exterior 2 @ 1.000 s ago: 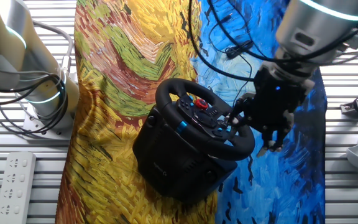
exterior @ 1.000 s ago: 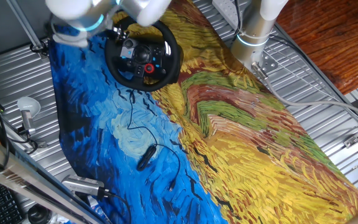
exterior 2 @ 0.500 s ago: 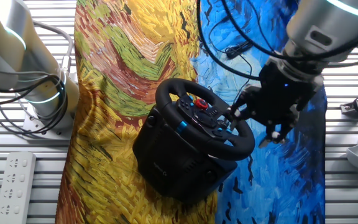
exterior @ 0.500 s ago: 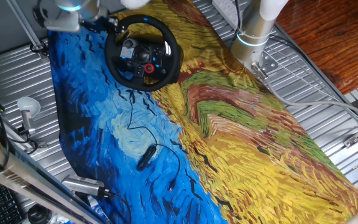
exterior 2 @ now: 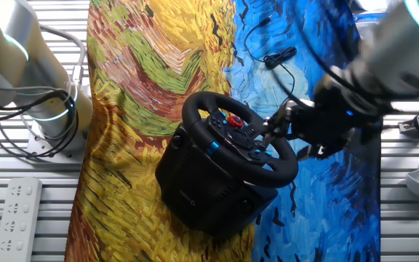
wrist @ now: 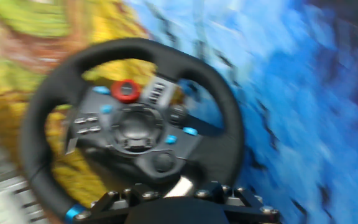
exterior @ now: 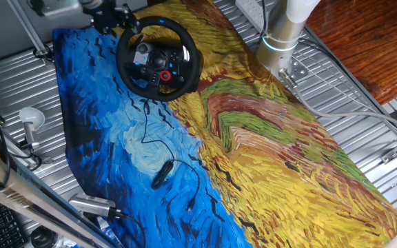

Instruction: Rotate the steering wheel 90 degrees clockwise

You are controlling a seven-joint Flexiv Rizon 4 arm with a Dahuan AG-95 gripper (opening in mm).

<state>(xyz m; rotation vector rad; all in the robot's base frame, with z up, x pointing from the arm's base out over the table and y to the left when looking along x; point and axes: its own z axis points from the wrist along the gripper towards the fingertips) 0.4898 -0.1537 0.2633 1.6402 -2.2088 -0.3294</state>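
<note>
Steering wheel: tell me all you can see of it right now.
The steering wheel is black with a thick round rim, a grey hub carrying a red round button and small blue-lit buttons, on a bulky black base. It looks like matte plastic or rubber. It stands tilted on the painted cloth, where blue meets yellow. The gripper is at the rim's edge; whether it grips cannot be told. The hand view is blurred.

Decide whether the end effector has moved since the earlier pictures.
Yes. The end effector has swung up and right, away from the power strip, staying at the steering wheel rim.
</note>
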